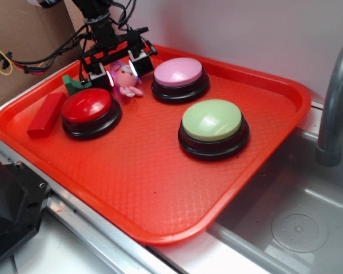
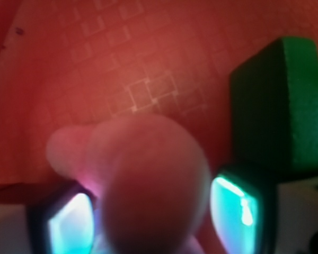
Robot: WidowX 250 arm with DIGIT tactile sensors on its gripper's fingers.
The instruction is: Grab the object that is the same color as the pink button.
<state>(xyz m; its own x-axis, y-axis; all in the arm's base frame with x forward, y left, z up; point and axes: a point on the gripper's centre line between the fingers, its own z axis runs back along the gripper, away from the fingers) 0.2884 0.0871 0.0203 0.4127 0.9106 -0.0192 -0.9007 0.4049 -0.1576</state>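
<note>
The small pink plush toy (image 1: 127, 80) sits at the back left of the red tray (image 1: 148, 188), between the red button and the pink button (image 1: 178, 72), which has a pale pink dome on a black base. My gripper (image 1: 122, 73) reaches down over the toy with a finger on each side. In the wrist view the blurred toy (image 2: 148, 169) fills the gap between my glowing pads (image 2: 69, 225), and both pads press against it. My gripper (image 2: 153, 217) is shut on the toy. The toy still touches the tray.
A red button (image 1: 87, 105) is just left of the toy and a green-topped button (image 1: 211, 120) is mid-tray. A green block (image 1: 74, 85) (image 2: 278, 106) stands right beside my gripper and a red block (image 1: 46, 114) lies at the left rim. A sink (image 1: 297, 228) and a faucet (image 1: 334, 103) are to the right.
</note>
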